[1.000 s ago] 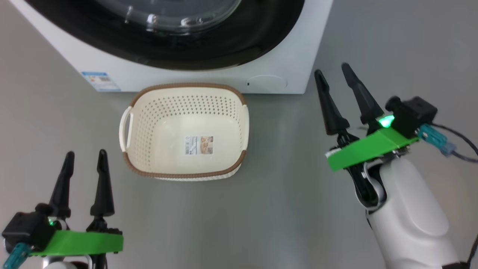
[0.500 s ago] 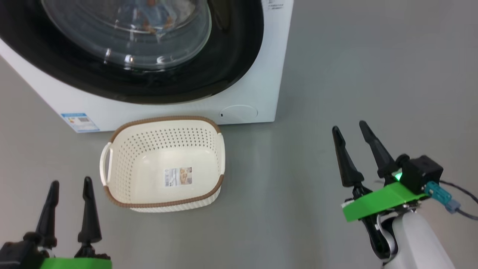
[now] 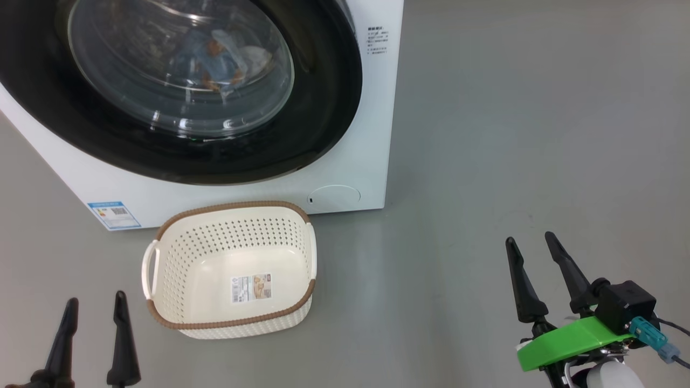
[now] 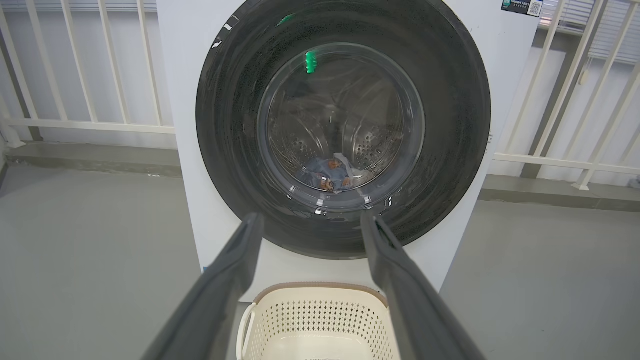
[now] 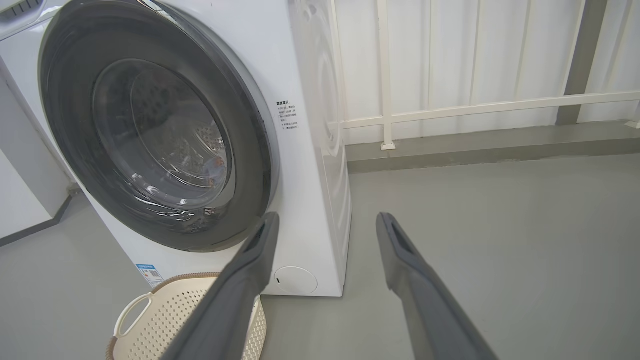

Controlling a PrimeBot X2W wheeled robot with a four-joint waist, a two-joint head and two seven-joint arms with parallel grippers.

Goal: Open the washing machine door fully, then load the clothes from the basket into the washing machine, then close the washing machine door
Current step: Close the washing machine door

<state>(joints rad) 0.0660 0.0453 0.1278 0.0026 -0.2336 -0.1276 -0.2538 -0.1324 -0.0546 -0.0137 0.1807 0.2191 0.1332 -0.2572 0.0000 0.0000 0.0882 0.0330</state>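
Note:
The white washing machine (image 3: 372,108) stands ahead with its black-rimmed door (image 3: 323,108) shut against the front. Through the glass window the light-blue clothes (image 3: 215,56) lie inside the drum; they also show in the left wrist view as clothes (image 4: 332,172). The cream basket (image 3: 232,269) sits on the floor in front of the machine with nothing in it but a label. My left gripper (image 3: 94,304) is open at the lower left, short of the basket. Far to the right of the basket, my right gripper (image 3: 531,245) is open over bare floor.
Grey floor (image 3: 512,134) spreads to the right of the machine. A white railing (image 5: 450,107) and a low kerb run behind it. A blue label sticker (image 3: 114,214) and a round flap (image 3: 334,195) mark the machine's lower front.
The head camera has tilted up, so the basket, machine and both grippers sit lower in the picture and more of the door shows. Both grippers stay open.

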